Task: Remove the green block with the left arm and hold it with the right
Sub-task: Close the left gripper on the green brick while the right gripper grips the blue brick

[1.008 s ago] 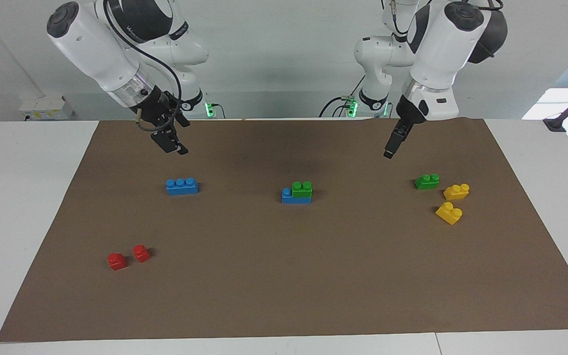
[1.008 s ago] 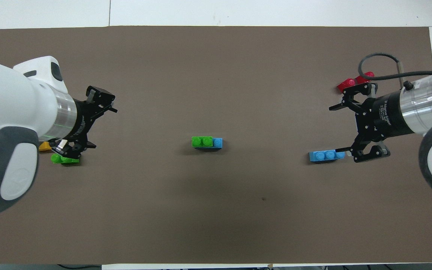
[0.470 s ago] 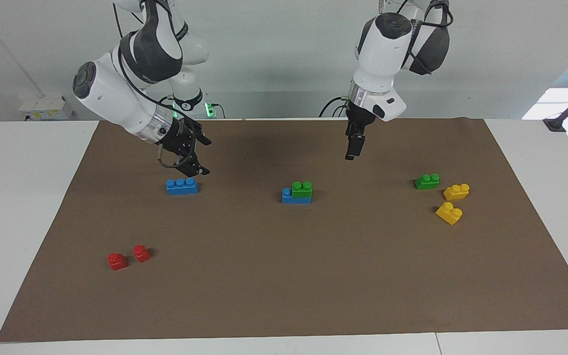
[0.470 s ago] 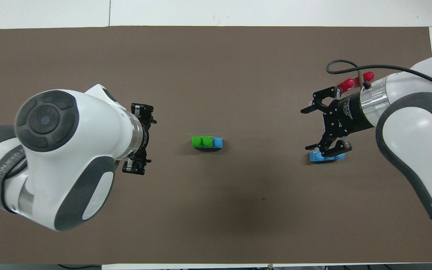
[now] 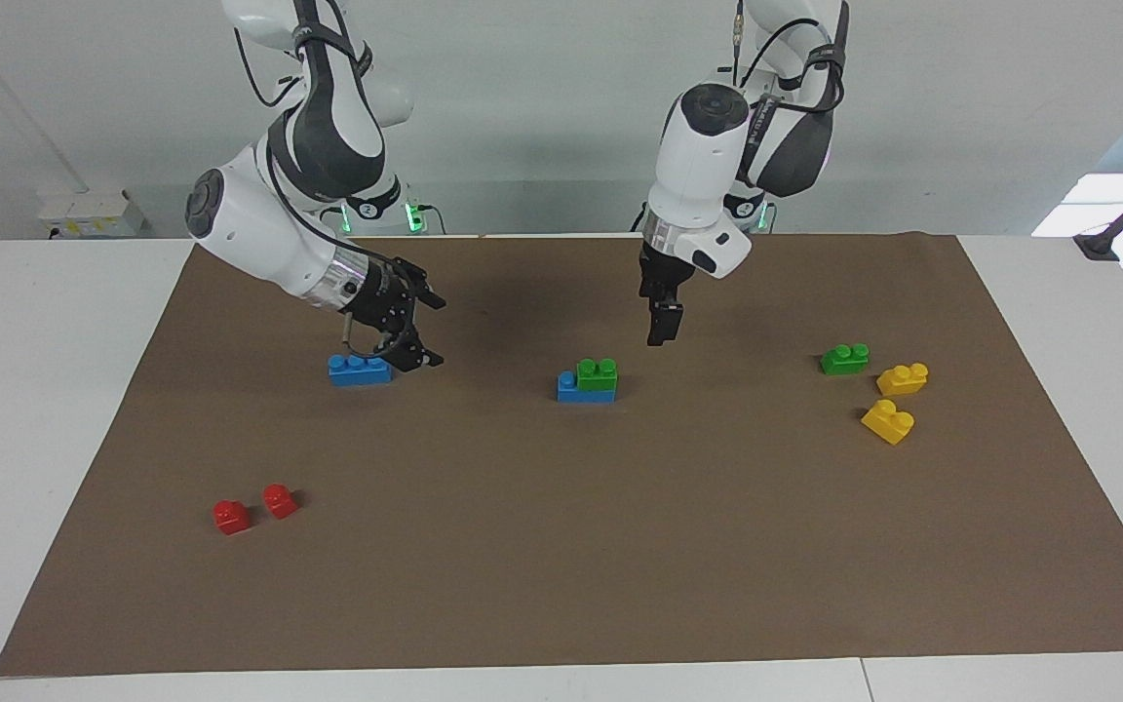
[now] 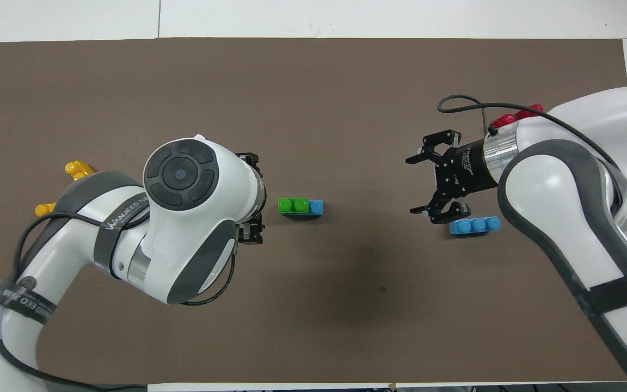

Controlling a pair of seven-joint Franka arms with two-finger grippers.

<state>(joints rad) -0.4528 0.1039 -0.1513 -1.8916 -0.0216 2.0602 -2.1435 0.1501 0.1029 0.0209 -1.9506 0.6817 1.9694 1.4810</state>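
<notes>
A green block sits on top of a blue brick near the middle of the brown mat, covering the end of that brick that points toward the left arm's end of the table; one blue stud stays bare at the other end. In the overhead view the same pair shows as green block and blue brick side by side.

The left gripper hangs in the air over the mat just beside the stacked pair, toward the left arm's end, and touches nothing. Its fingers point down and stand apart, with nothing between them. From above, the left gripper is mostly hidden under the white arm.

The right gripper hovers high over the mat at the end of a second blue brick, which lies alone toward the right arm's end of the table. Its fingers are spread wide and hold nothing, as the overhead view shows plainly: right gripper, second blue brick.

A second green block lies on the mat toward the left arm's end, with two yellow blocks just beside it and farther from the robots. Two red blocks lie close together toward the right arm's end, farther from the robots than the lone blue brick
</notes>
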